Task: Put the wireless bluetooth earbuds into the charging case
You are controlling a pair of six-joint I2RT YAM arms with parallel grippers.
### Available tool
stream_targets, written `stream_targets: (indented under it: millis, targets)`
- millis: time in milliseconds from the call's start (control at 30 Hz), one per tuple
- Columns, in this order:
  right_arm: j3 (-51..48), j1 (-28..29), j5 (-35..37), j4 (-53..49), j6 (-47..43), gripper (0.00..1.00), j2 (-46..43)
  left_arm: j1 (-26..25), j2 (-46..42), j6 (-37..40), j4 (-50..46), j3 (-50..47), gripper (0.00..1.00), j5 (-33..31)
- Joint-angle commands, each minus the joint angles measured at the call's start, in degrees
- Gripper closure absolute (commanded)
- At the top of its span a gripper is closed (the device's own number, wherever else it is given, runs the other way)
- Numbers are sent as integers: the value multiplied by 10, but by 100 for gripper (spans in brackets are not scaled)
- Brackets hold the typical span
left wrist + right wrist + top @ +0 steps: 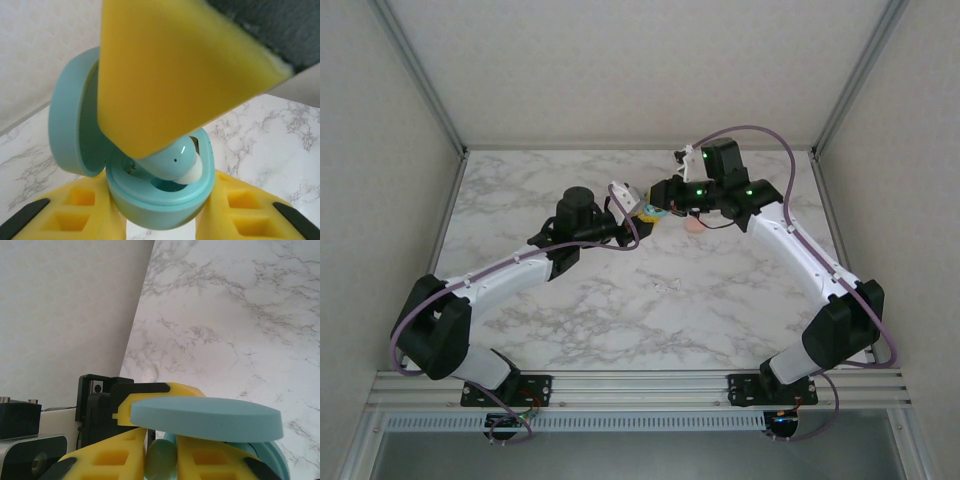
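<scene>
Two arms angle inward in the overhead view, left arm [520,265] and right arm [800,250]. Both have bent elbows, and their wrists nearly touch above the far middle of the marble table [720,310]. From there the fingers and what they hold are too small to make out. A small pink object [695,226] lies on the table just beside the right wrist; its kind is unclear.

Left wrist view:
- The left gripper [160,220] clamps the teal charging case [160,202] between its two yellow fingers, one on each side of the case base.
- The lid [67,125] stands open, hinged up to the left.
- One teal earbud [175,162] with a white tip sits in the case well. It lies tilted, and I cannot tell whether it is fully seated.
- A large yellow finger [165,75] of the other arm presses down from above and covers the bud's upper part.

Right wrist view:
- The right gripper [161,462] has its fingers set narrow, with a pale green rounded piece, apparently the bud, pinched in the gap.
- The lid appears here edge-on as a flat teal disc across the fingertips.
- The left gripper's black and yellow body lies just behind the lid, and bare marble lies beyond.
</scene>
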Motion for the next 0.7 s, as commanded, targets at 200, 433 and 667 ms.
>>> stream_targets:
  millis: [200,433,667]
  targets:
    - [-11,8,31,36,3,80,2,-8,-1,-9,29,19,76,3]
    - [-12,11,41,22,-5,80,3,-8,-3,-12,35,18,76,0]
    - [-11,20,65,3,-21,78,1,-9,-5,-20,50,15,76,-3]
